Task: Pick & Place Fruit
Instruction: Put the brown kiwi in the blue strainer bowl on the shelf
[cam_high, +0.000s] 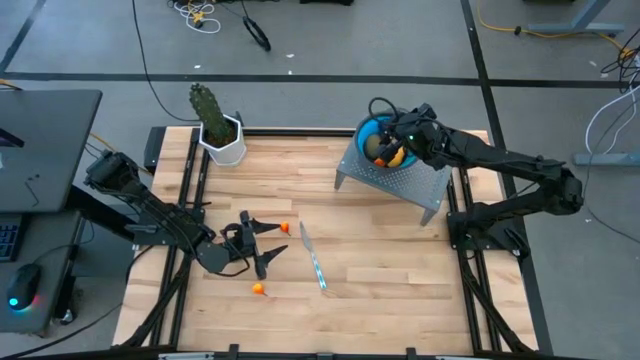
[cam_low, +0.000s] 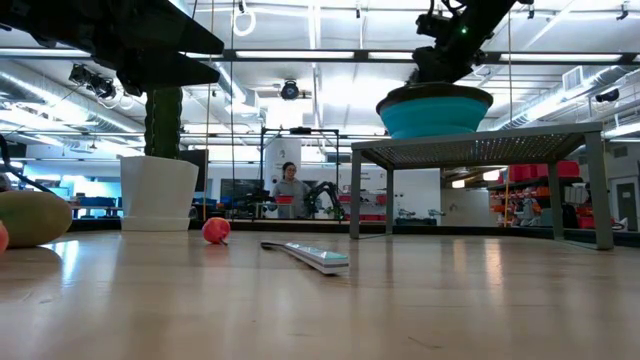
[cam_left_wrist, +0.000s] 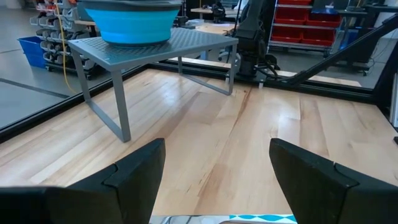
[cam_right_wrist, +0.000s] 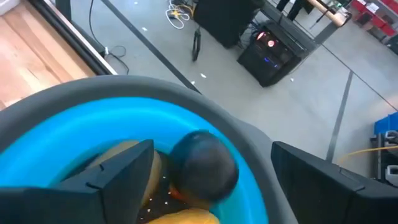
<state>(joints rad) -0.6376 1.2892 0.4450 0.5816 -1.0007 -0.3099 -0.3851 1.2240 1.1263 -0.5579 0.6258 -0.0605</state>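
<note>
A blue bowl (cam_high: 372, 131) stands on a grey perforated stand (cam_high: 400, 180) at the table's far right. In it lie a dark purple ball (cam_right_wrist: 202, 163), a yellow piece (cam_right_wrist: 186, 218) and an olive-brown piece (cam_right_wrist: 127, 154). My right gripper (cam_right_wrist: 211, 186) hangs open over the bowl, its fingers on either side of the purple ball and holding nothing. My left gripper (cam_high: 275, 243) stands open well above the table at the left, pointing at the stand. Two tiny orange fruits (cam_high: 284, 227) (cam_high: 258, 289) lie on the wood beside it. An olive-brown oval (cam_low: 30, 216) rests on the table.
A slim silvery-blue knife (cam_high: 315, 258) lies on the wood just right of my left gripper. A green cactus in a white pot (cam_high: 220, 135) stands at the far left corner. Bare wood spreads over the middle and near right of the table.
</note>
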